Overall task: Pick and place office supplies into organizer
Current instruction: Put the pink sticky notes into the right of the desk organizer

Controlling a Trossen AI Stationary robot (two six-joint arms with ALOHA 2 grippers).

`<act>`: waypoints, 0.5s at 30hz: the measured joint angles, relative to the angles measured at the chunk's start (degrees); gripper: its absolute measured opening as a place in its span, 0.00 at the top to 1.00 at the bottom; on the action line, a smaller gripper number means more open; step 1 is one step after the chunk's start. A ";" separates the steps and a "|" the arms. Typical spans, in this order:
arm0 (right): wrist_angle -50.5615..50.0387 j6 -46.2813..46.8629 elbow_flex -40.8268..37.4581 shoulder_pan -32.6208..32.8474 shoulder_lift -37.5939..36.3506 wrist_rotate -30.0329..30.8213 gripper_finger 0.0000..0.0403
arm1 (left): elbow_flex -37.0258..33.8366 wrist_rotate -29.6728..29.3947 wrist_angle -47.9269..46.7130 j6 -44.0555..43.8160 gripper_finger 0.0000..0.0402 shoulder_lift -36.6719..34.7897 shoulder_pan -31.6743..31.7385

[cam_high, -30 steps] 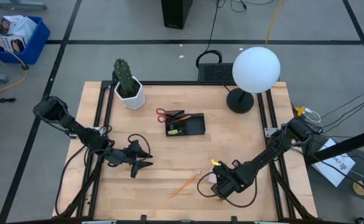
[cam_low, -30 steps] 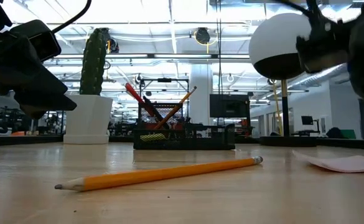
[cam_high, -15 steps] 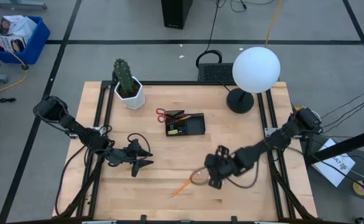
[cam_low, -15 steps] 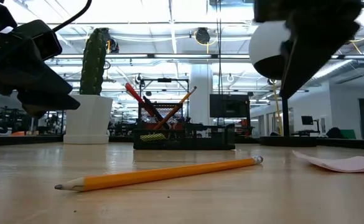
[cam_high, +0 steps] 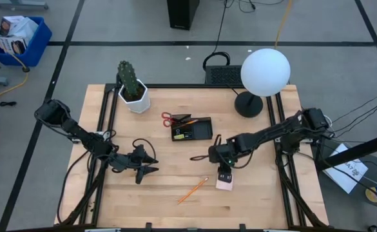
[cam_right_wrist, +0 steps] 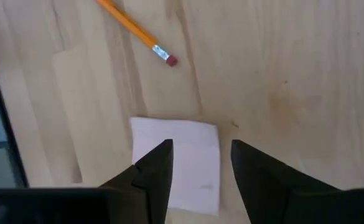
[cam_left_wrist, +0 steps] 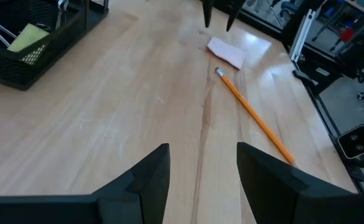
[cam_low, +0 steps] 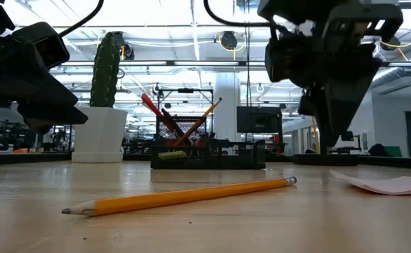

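- The pink sticky-note pad point(cam_high: 225, 183) is lying flat on the table point(cam_high: 175, 212), near the front edge and right of centre, with its face bare.
- The orange pencil point(cam_high: 193, 190) is lying just beside the pad, at a slant, its eraser end pointing toward the pad and not touching it.
- My right gripper point(cam_right_wrist: 197, 163) is hanging directly over the pad, fingers parted and gripping nothing; in the low view its tips are hanging clear of the tabletop.
- The organizer point(cam_high: 192, 129) is sitting behind these items, toward the middle of the table. A pencil and a red-handled item are standing slanted in it, and a yellow-green pad is lying in one compartment.
- The red-handled scissors point(cam_high: 169, 118) are lying at the organizer's left end; I cannot tell whether they are inside it.
- My left gripper point(cam_left_wrist: 199, 174) is waiting above the left half of the table, fingers apart and empty.
- The cactus pot point(cam_high: 135, 96) and the lamp point(cam_high: 264, 72) are standing along the back edge.
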 joint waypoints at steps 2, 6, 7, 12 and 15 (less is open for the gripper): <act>1.69 -1.11 -1.40 -1.10 0.00 -1.17 0.61 | 0.00 0.00 0.00 -0.14 0.53 0.00 0.00; 5.20 -3.10 -4.63 -3.04 0.00 -2.70 0.61 | 0.00 0.00 0.02 -0.39 0.53 0.00 0.00; 6.70 -3.13 -5.60 -3.48 0.00 -3.59 0.61 | 0.00 0.00 0.02 -0.56 0.53 0.00 0.00; 12.58 -3.67 -9.14 -4.25 -0.02 -4.45 0.61 | 0.00 -0.02 0.07 -1.11 0.53 0.00 0.00; 15.38 -3.49 -11.20 -4.25 -0.02 -5.74 0.61 | 0.00 -0.10 0.28 -1.77 0.53 0.00 0.00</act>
